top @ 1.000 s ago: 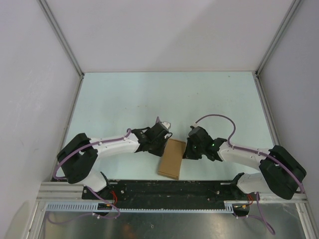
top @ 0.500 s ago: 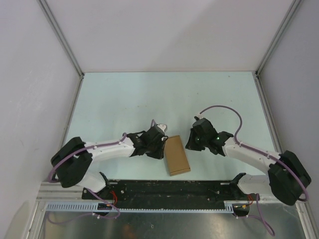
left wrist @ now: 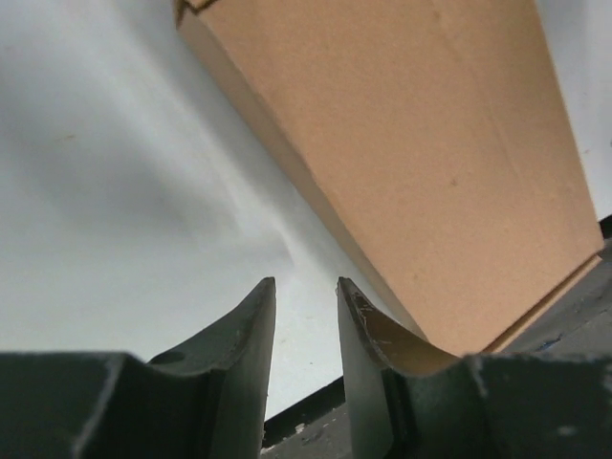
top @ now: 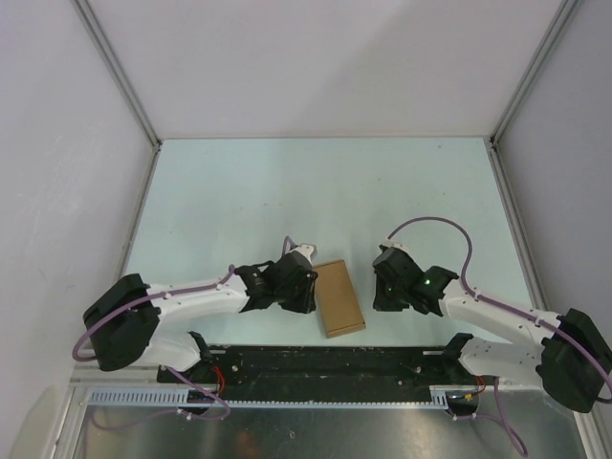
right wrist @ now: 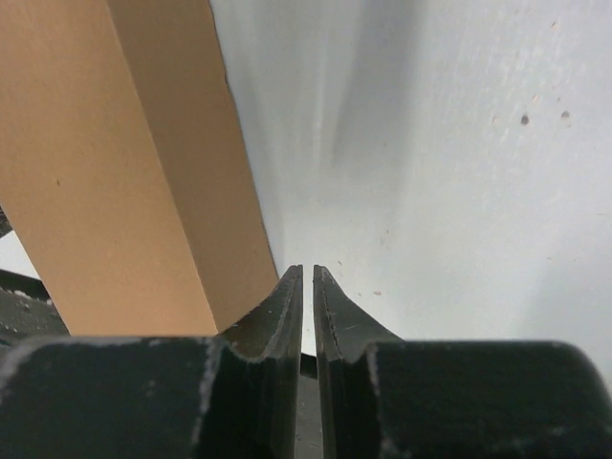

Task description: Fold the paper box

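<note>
The paper box [top: 340, 298] is a brown closed rectangular box lying flat near the table's front edge, between both arms. My left gripper [top: 310, 291] sits close against the box's left side. In the left wrist view that gripper [left wrist: 304, 284] is open and empty, with the box [left wrist: 411, 143] just right of its right finger [left wrist: 359, 316]. My right gripper [top: 382, 296] stands a little apart from the box's right side. In the right wrist view it [right wrist: 306, 273] is all but shut, with only a thin empty slit. The box [right wrist: 105, 172] rises to its left.
The pale table [top: 287, 191] stretches away behind the box. A black mounting rail [top: 316, 363] runs along the near edge right below the box. White enclosure walls [top: 57, 191] stand to the left, right and back.
The box has swung round so that it now leans the other way. My right gripper has moved away from its right side and drawn back to the right. The left arm has shifted slightly nearer.
</note>
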You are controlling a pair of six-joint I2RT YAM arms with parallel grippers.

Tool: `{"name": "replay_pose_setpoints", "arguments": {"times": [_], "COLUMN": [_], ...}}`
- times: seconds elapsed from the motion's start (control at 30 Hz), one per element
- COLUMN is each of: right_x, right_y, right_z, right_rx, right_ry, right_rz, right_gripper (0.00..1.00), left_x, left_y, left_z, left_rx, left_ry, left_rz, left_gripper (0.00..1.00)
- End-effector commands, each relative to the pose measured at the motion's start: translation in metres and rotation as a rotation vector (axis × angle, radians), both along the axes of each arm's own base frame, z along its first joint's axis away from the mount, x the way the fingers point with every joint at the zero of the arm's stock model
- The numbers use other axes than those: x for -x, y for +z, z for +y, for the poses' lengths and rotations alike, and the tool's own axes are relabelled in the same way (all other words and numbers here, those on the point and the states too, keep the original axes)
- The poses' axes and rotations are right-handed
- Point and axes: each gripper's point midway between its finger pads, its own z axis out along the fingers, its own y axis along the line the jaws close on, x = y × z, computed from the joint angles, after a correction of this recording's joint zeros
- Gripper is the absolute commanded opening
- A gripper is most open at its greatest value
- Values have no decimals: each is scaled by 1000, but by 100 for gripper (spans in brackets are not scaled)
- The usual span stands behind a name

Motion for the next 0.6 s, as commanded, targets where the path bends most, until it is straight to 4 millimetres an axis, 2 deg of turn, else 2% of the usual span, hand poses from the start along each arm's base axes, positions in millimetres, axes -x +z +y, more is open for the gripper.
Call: {"name": "replay_pose_setpoints", "arguments": {"times": [0.0,0.17,0.37,0.57], "right_x": [16,28,39,47], "right_y": [1,0,-9,-12], "right_z": [1,11,20,29], "right_rx": [-17,-55,-39,-42], "right_ry": [36,67,78,86], "right_rz": [17,47,83,97], "right_gripper": [13,12,11,10], "left_x": [7,22,39,49], "left_y": [15,16,2,-3], "left_z": [-11,-20,-28,-37], "left_rx": [78,101,66,54], "left_ry": [48,45,28,18], "left_rz": [-13,6,43,57], "left_gripper": [37,36,36,36]}}
